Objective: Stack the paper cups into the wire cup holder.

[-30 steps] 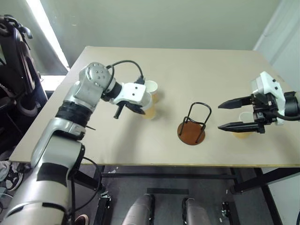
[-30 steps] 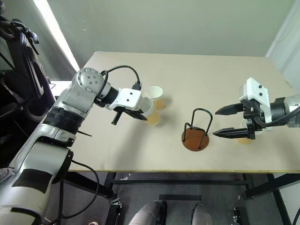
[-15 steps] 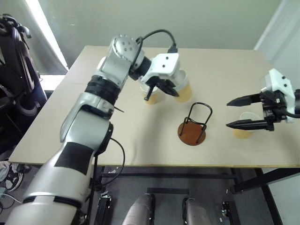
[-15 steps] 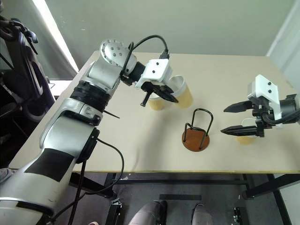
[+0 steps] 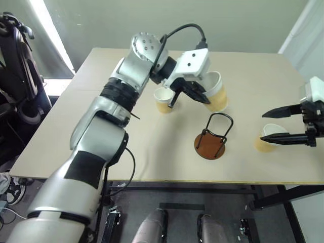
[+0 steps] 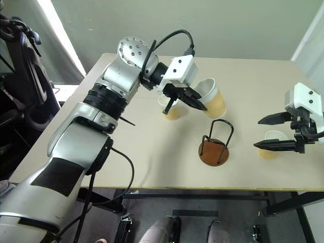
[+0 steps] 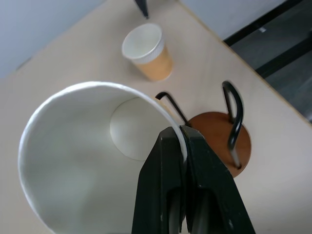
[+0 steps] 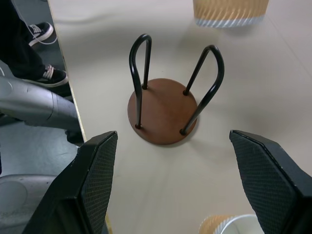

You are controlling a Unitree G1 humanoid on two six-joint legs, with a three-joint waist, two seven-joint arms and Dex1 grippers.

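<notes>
So far: no cup sat in the wire cup holder (image 5: 211, 136); by my judgement the stacking had not yet started and all three paper cups were left to place.

Left hand (image 5: 191, 94): pinched tight on the rim of the carried cup (image 5: 216, 92), one finger inside the wall and one outside, as the left wrist view showed (image 7: 97, 161).

Carried cup: tilted and held in the air, off the table (image 5: 101, 126), at about twelve o'clock from the holder and close above its wire loops.

Holder: stood upright near the table's front edge, brown disc base flat, black loops empty.

Second cup (image 5: 163, 99): upright on the table at about ten o'clock from the holder, just beside my left hand, untouched.

Third cup (image 5: 267, 136): upright on the table at about three o'clock from the holder, near the right edge.

Right hand (image 5: 283, 124): fingers spread wide, holding nothing, hovering just above the third cup with its tips pointing toward the holder.

Left to do, as I judged: lower the carried cup between the loops, then nest the other two inside it.
</notes>
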